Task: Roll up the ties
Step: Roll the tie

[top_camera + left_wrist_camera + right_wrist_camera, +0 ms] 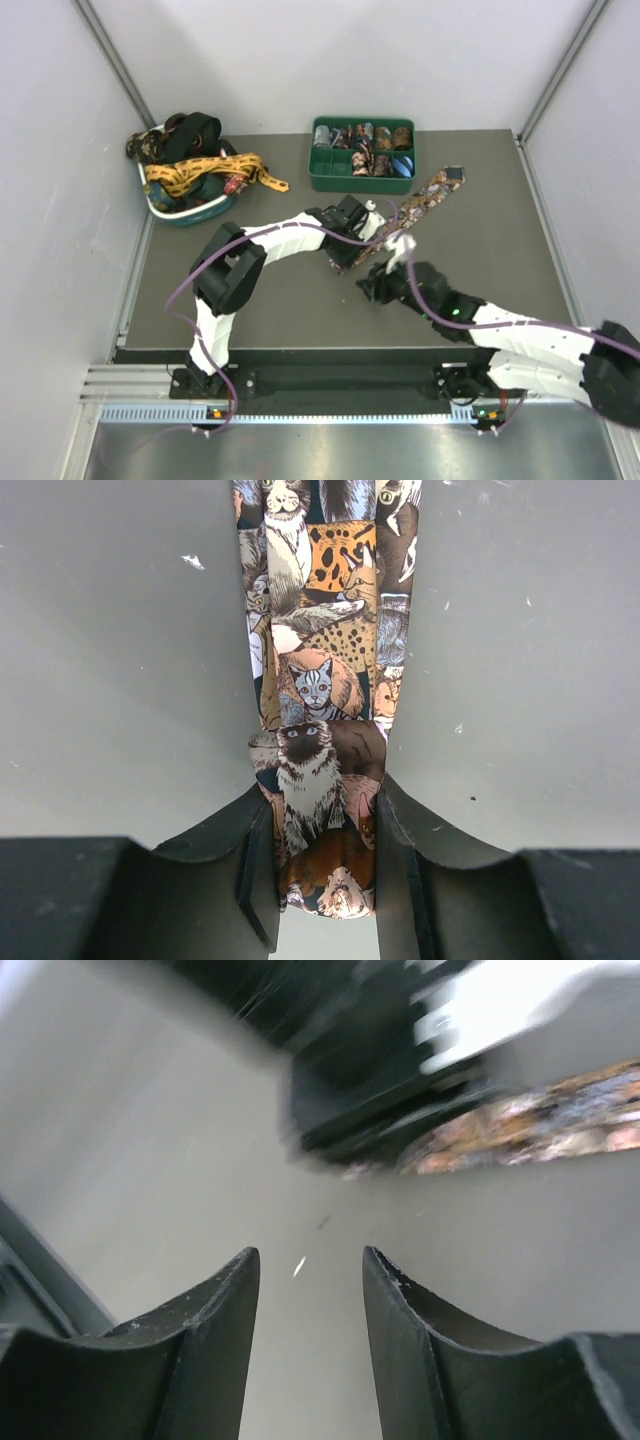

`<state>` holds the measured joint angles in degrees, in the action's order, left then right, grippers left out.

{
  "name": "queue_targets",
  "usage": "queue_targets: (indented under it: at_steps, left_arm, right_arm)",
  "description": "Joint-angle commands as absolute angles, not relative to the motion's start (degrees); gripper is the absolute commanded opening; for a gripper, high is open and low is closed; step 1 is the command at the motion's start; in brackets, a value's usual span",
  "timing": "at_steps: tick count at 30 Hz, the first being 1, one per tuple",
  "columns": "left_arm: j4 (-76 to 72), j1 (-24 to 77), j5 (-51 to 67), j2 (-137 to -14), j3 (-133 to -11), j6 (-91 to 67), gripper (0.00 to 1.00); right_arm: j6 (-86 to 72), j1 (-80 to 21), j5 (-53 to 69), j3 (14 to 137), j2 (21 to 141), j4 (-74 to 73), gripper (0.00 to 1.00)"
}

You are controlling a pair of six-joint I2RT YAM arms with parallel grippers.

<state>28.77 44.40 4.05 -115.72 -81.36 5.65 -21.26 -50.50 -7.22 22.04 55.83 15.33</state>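
The cat-print tie (pixel 425 200) is laid flat on the worktop (pixel 290 310). Its long axis is run diagonally from beside the green bin (pixel 340 184) down to the left tool (pixel 325 810), which is clamped on its near end. The right tool (pixel 310 1260), jaws apart and empty, is held just beside that end.

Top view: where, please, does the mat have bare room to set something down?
Bare: far right, between tie and mat edge; near middle, between tie and near edge. Crowded: basket, tray, around left gripper, right gripper.
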Motion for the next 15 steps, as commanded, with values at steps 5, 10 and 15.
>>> queue_targets:
  at_steps: [5,10,15]
  left_arm:
    - [35.6,44.5,5.2,-120.0,-81.7,4.7,0.38]
    - [37.4,44.5,5.5,-120.8,-83.1,4.5,0.38]
    - [39.5,44.5,6.1,-121.9,-84.5,4.0,0.38]
  right_arm:
    - [-3.6,-74.4,-38.6,40.3,78.9,5.3,0.45]
    - [-1.9,-78.3,-48.6,59.0,95.9,-11.2,0.51]
    - [-2.6,-77.9,-58.3,75.8,112.1,-25.8,0.60]
